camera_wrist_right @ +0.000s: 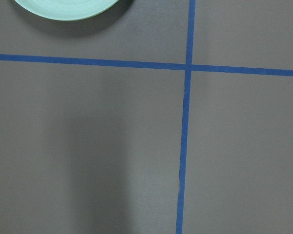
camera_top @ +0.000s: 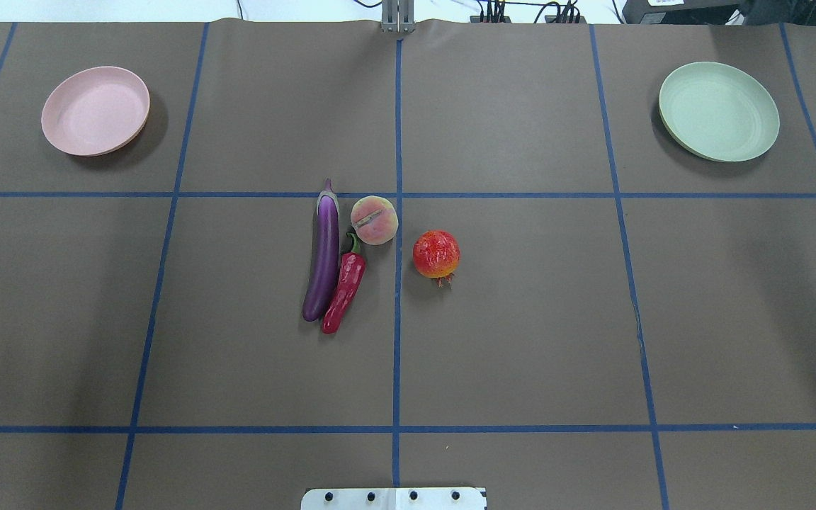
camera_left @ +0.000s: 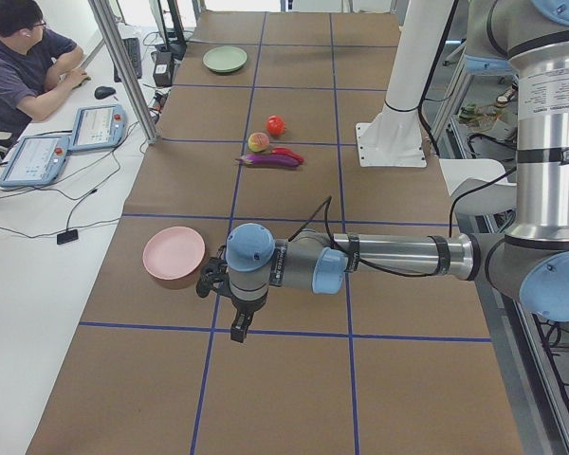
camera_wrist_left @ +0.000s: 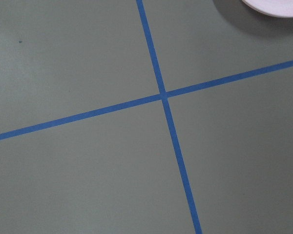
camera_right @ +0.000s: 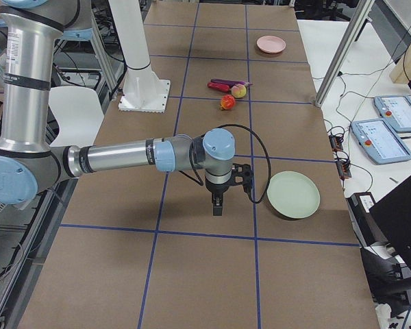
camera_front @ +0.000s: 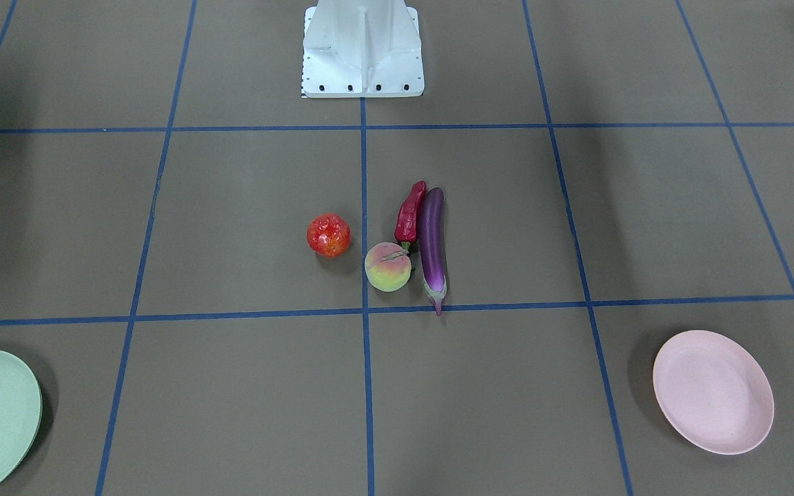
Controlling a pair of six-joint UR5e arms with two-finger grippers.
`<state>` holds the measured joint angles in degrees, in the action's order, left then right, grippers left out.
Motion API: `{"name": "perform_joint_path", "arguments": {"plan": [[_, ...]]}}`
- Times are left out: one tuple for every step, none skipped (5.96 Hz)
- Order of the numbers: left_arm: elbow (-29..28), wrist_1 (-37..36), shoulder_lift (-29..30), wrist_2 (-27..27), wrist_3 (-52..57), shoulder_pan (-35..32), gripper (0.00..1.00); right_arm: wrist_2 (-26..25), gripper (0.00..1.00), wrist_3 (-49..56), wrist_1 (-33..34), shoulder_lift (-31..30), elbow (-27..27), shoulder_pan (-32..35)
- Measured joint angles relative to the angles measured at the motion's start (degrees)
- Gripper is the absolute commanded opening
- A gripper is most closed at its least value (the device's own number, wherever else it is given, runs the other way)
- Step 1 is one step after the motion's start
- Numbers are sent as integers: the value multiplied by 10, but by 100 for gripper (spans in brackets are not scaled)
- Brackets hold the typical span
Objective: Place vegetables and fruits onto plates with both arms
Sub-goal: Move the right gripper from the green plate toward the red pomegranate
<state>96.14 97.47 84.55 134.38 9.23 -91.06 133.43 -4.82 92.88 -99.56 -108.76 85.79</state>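
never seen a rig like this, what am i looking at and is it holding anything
This is a two-armed robot, its white base at a brown table. Two pictures look down from opposite sides, two look along the table from its ends, and two come from wrist cameras. Mid-table lie a purple eggplant, a red chili close beside it, a peach and a red-orange bumpy ball. A pink plate and a green plate sit empty. The left gripper hangs near the pink plate, the right gripper near the green one. Nothing is held: all four pieces lie on the table.
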Motion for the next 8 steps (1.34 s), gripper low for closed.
{"name": "perform_joint_path", "arguments": {"plan": [[0, 6, 1, 0, 0, 0, 100, 0, 100, 0, 0, 3, 0, -1], [0, 23, 1, 0, 0, 1, 100, 1, 100, 0, -8, 7, 0, -2], [0, 42, 5, 0, -1, 1, 100, 4, 100, -1, -31, 10, 0, -6], [0, 57, 20, 0, -3, 1, 100, 6, 100, -4, -50, 24, 2, -21], [-10, 67, 43, 1, -22, 3, 100, 14, 100, -26, -58, 47, 5, -47], [-25, 71, 66, 1, -46, 10, 100, 25, 100, -78, -65, 74, 7, -78], [-35, 72, 81, 0, -57, 19, 100, 29, 100, -137, -72, 106, 6, -110], [-37, 73, 89, 1, -61, 23, 100, 27, 100, -204, -76, 143, 5, -147]]}}
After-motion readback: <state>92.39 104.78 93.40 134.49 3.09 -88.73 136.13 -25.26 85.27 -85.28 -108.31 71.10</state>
